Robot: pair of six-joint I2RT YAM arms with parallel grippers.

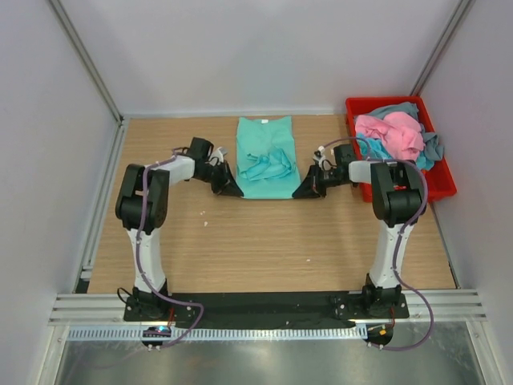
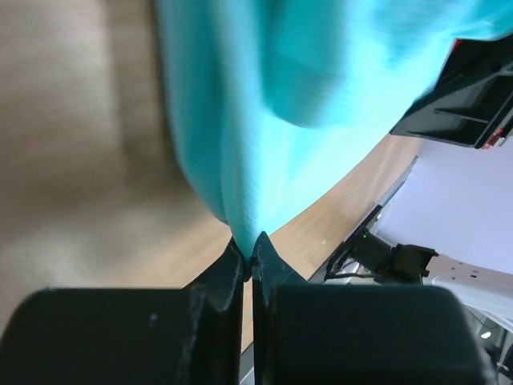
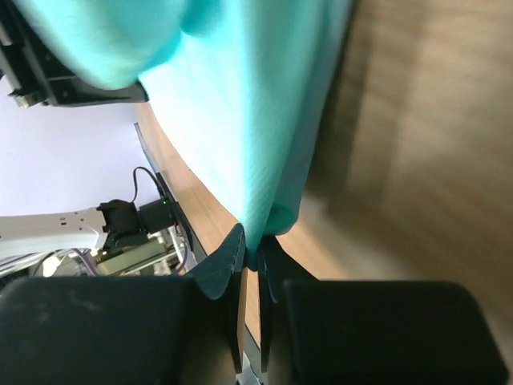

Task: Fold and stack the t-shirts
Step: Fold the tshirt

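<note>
A teal-green t-shirt [image 1: 265, 156] lies lengthwise on the wooden table at the middle back, its sleeves bunched on top. My left gripper [image 1: 232, 188] sits at its near left corner, shut on the cloth edge; the left wrist view shows the teal fabric [image 2: 264, 120] pinched between the fingertips [image 2: 268, 257]. At the near right corner, my right gripper [image 1: 303, 191] is shut on the shirt's hem, and the teal cloth [image 3: 248, 104] rises from its closed jaws in the right wrist view. More t-shirts, pink [image 1: 390, 133], turquoise-blue and grey-blue, lie heaped in the bin.
A red plastic bin [image 1: 442, 186] stands at the back right, beside the right arm. Grey walls close the table on three sides. Bare wood [image 1: 264, 249] stretches between the shirt and the arm bases.
</note>
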